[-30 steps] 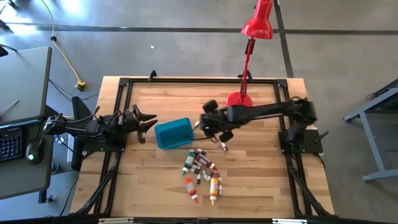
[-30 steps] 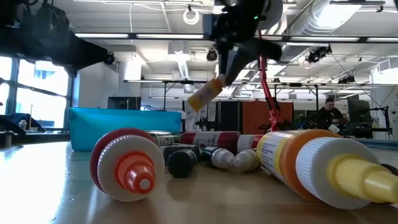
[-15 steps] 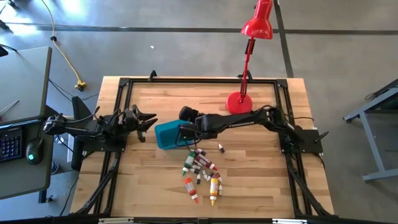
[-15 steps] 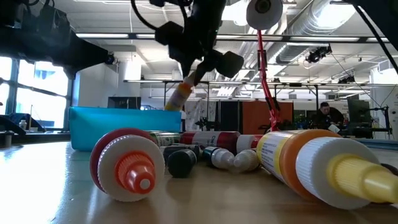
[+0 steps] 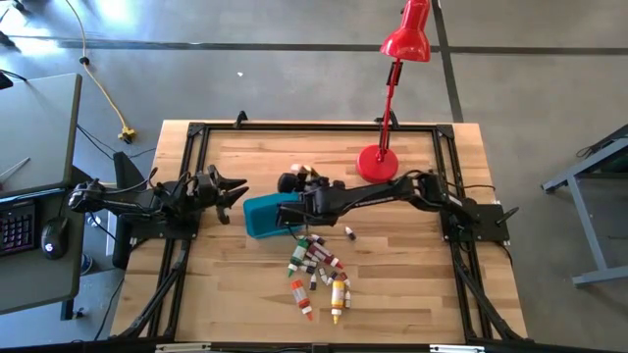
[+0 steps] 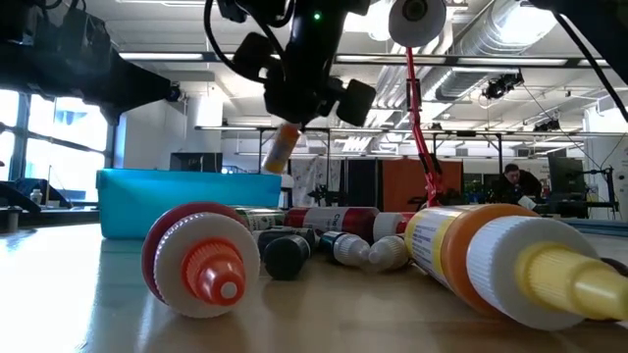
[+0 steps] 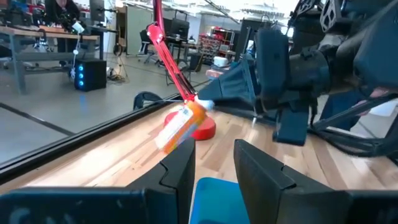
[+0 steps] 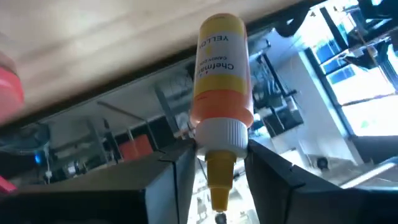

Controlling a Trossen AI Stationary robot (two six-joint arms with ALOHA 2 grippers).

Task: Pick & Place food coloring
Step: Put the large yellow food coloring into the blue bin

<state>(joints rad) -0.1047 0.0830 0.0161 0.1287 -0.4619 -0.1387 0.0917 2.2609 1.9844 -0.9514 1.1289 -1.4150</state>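
**Colours on the table**

The held food coloring bottle (image 8: 221, 81) is yellow above an orange band, with a white collar and yellow tip. The tub (image 5: 265, 213) is teal-blue. The lamp (image 5: 390, 74) is bright red. The table (image 5: 245, 284) is pale, striped wood. Both arms are dark, and so is the right tool (image 8: 211, 163)

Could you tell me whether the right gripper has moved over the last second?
Yes. The right gripper, holding a yellow bottle, swung leftward from near the red lamp base to above the blue tub.
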